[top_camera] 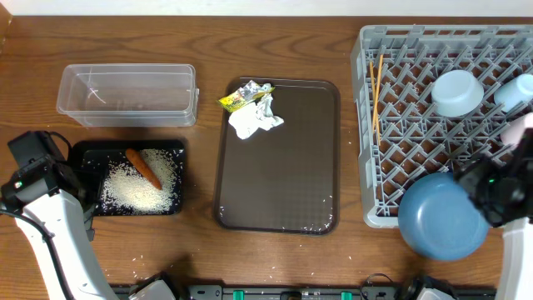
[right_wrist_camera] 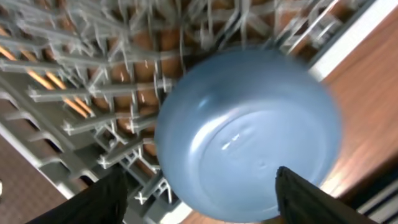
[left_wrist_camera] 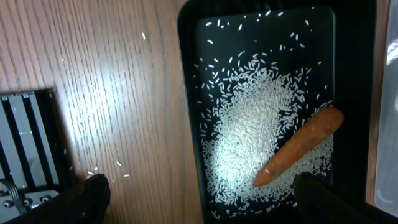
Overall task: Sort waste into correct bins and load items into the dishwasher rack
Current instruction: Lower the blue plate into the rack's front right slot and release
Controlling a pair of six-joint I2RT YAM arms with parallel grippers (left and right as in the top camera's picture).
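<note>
The large blue plate sits tilted at the front left corner of the grey dishwasher rack and looks blurred in the right wrist view. My right gripper hangs over it, open, with one finger off the plate's edge. A light-blue bowl, a white cup and chopsticks are in the rack. My left gripper is open above the near edge of the black tray, which holds the carrot and rice.
The clear tub stands behind the black tray. On the brown serving tray, at its far left corner, lie the white tissue and the yellow-green wrapper. A few stray rice grains lie on the table.
</note>
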